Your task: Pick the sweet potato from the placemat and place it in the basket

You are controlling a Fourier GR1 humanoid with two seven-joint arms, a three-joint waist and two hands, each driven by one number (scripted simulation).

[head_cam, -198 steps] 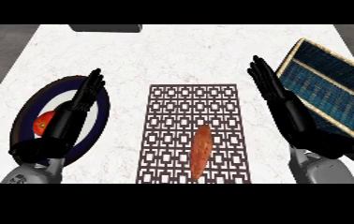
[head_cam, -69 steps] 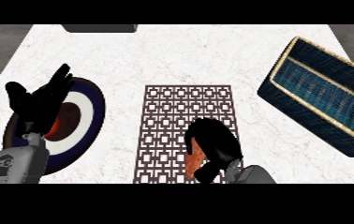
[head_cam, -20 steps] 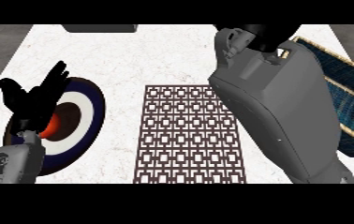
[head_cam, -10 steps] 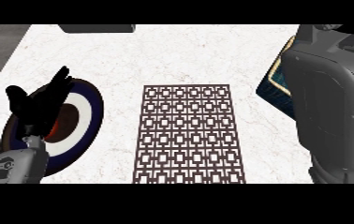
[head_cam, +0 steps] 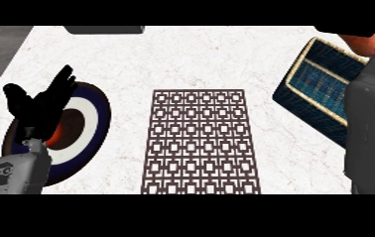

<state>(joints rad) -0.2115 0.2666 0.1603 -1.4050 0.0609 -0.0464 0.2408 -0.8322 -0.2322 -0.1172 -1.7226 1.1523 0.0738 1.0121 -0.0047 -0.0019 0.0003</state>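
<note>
The brown lattice placemat (head_cam: 205,142) lies bare in the middle of the white counter. The blue woven basket (head_cam: 322,89) with a tan rim stands at the right. My grey right forearm (head_cam: 362,132) rises along the right edge, over the basket's near side. Only a black sliver of my right hand (head_cam: 353,31) shows at the top right corner. An orange-red end of the sweet potato (head_cam: 362,45) pokes out below it, above the basket's far right corner. My left hand (head_cam: 40,107) rests open at the left, fingers up.
A dark blue and white plate (head_cam: 84,132) sits at the left under my left hand, with a red thing (head_cam: 70,127) on it. A dark grey object (head_cam: 106,29) lies at the counter's far edge.
My right arm has swung from above the placemat to the right, carrying the sweet potato over the basket. The placemat now lies bare. The left hand has moved left and spread its thumb.
</note>
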